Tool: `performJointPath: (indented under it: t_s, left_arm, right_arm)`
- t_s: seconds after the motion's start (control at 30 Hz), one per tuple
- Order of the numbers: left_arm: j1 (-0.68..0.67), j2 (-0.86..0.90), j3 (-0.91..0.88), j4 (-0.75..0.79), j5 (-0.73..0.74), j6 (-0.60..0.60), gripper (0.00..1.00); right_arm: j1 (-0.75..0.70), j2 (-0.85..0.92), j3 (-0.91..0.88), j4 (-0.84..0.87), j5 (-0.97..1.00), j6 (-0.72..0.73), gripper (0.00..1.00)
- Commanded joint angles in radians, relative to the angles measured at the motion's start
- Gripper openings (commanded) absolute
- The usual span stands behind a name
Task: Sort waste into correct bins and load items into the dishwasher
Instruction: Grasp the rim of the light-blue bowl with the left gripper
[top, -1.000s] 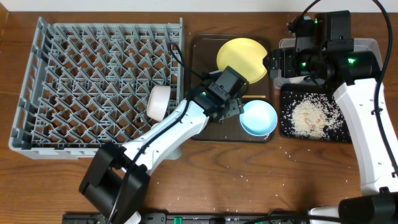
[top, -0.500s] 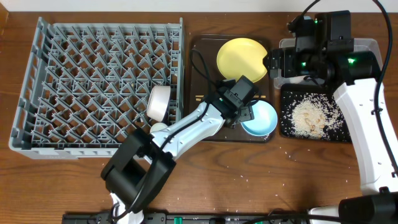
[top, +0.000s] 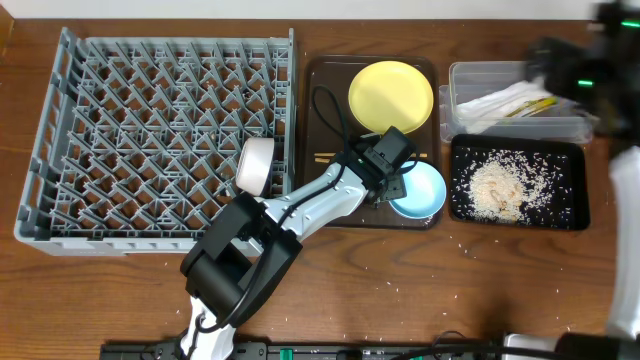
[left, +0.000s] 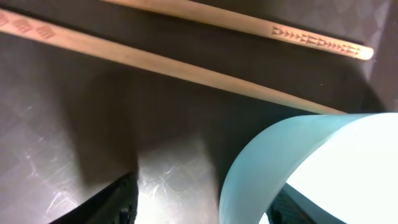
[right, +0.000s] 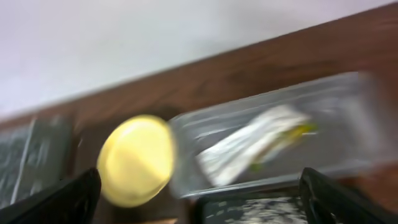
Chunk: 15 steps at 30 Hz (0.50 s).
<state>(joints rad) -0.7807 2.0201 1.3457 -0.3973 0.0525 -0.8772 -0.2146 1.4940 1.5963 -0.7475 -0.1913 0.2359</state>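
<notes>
My left gripper (top: 400, 180) is open and straddles the left rim of the light blue bowl (top: 425, 190) on the brown tray. In the left wrist view, one finger is outside the bowl (left: 348, 162) and one inside, with the gripper (left: 205, 205) just in front of two wooden chopsticks (left: 186, 65). The yellow plate (top: 390, 95) lies on the same tray. A white cup (top: 255, 165) sits in the grey dish rack (top: 150, 130). White wrappers (top: 505, 100) lie in the clear tub (top: 470, 75). Rice crumbs (top: 497, 187) lie in the black tray (top: 575, 200). My right gripper (top: 560, 65) is blurred, open and empty (right: 199, 193). I do not see the white bowl.
The brown serving tray (top: 325, 110) lies between the rack and the two bins. Loose crumbs dot the black tray (top: 470, 240). The left arm stretches across the rack's front right corner.
My left gripper moved right onto the blue bowl's rim. My right arm pulled away from above the clear tub toward the right edge, uncovering the wrappers.
</notes>
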Motion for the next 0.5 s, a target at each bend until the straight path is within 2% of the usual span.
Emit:
performJointPath:
  t_s: [0.0, 0.13, 0.47]
  left_arm:
    - [-0.002, 0.006, -0.007, 0.02, 0.001, 0.008, 0.63]
    - [-0.017, 0.035, -0.007, 0.045, 0.001, 0.007, 0.63]
    - [-0.014, 0.056, -0.007, 0.071, 0.012, 0.008, 0.62]
  right_arm:
    - [-0.082, -0.048, 0.026, -0.005, 0.0, 0.041, 0.99]
    - [-0.126, -0.048, 0.026, -0.031, 0.0, 0.041, 0.99]
    - [-0.126, -0.048, 0.026, -0.12, 0.0, 0.04, 0.99]
